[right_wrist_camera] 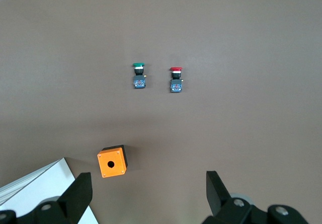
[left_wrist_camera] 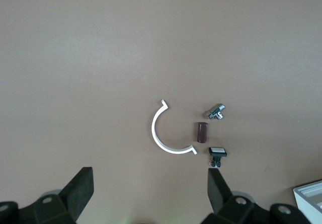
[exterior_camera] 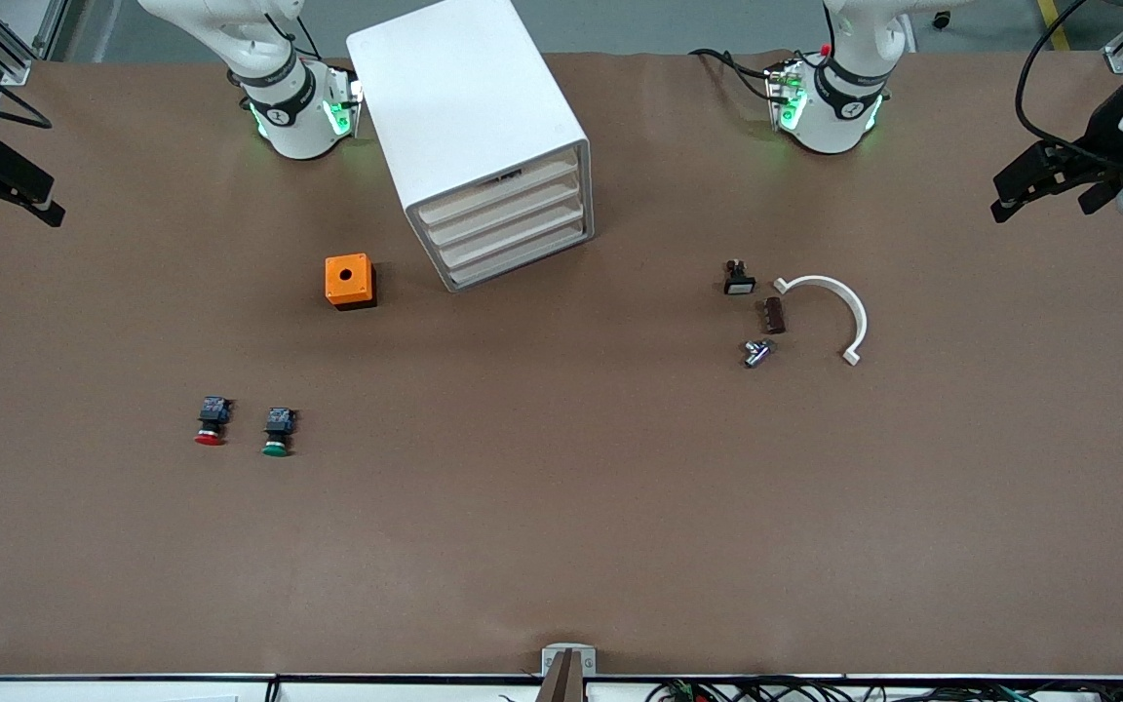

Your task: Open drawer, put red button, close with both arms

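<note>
The white cabinet [exterior_camera: 469,107] stands near the robots' bases, with all four cream drawers pushed in. The drawer [exterior_camera: 506,209] is second from the top. The red button [exterior_camera: 211,421] lies on its side on the brown table toward the right arm's end, beside the green-capped button [exterior_camera: 278,432]. It also shows in the right wrist view [right_wrist_camera: 176,79]. My right gripper [exterior_camera: 1,210] is open and empty, high over the table's edge at the right arm's end; its jaws [right_wrist_camera: 147,194] are wide apart. My left gripper [exterior_camera: 1044,200] is open and empty over the table's edge at the left arm's end [left_wrist_camera: 149,191].
An orange box with a hole [exterior_camera: 349,281] sits beside the cabinet, toward the right arm's end. Toward the left arm's end lie a white curved piece [exterior_camera: 839,302], a brown cylinder [exterior_camera: 773,315], a metal fitting [exterior_camera: 755,352] and a black switch [exterior_camera: 739,279].
</note>
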You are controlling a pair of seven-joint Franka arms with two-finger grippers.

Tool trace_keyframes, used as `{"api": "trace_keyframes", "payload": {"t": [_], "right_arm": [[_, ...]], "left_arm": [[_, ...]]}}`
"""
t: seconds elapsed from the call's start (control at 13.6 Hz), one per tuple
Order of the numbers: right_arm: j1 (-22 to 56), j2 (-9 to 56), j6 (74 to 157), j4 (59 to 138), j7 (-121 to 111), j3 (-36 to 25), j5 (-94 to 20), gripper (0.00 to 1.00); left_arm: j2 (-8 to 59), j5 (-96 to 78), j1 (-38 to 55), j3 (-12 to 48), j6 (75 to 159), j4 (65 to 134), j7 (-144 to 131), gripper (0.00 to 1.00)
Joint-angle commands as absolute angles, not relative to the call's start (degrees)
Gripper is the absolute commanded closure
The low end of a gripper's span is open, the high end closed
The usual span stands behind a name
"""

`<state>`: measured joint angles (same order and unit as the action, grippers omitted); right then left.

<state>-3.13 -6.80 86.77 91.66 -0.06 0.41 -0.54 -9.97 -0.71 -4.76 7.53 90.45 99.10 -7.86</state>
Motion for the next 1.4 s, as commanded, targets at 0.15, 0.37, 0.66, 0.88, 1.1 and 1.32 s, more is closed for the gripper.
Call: {"api": "trace_keyframes", "payload": {"t": [0.15, 0.37, 0.66, 0.88, 1.1, 1.32], "right_arm": [[-3.34, -5.89, 85.78, 89.82, -0.62, 0.62, 0.00, 0.00], [-3.25, -5.89, 85.78, 89.82, -0.62, 0.61, 0.00, 0.00], [-3.43, -5.89, 85.78, 89.91, -0.62, 0.62, 0.00, 0.00], [-3.34, -4.58, 85.78, 89.91, -0.44, 0.53, 0.09, 0.00], [-3.08, -1.68, 85.78, 89.83, -0.44, 0.62, 0.00, 0.00], [-2.37, 0.78, 85.69, 90.09, 0.09, 0.62, 0.09, 0.00]], "left_arm": [[-8.71, 0.26, -5.01, 7.65, 89.21, 97.12, -6.68, 0.00], [-5.64, 1.05, -5.10, 7.30, 88.59, 94.93, -7.21, 0.00], [0.33, 0.44, -5.01, 7.21, 88.68, 93.61, -7.56, 0.00], [6.31, -1.05, -4.92, 7.21, 91.83, 93.25, -10.88, 0.00], [10.79, -0.97, -3.96, 7.91, 95.44, 93.16, -21.75, 0.00], [16.77, -1.05, -0.54, 8.35, 95.71, 89.92, -28.28, 0.00]]}}
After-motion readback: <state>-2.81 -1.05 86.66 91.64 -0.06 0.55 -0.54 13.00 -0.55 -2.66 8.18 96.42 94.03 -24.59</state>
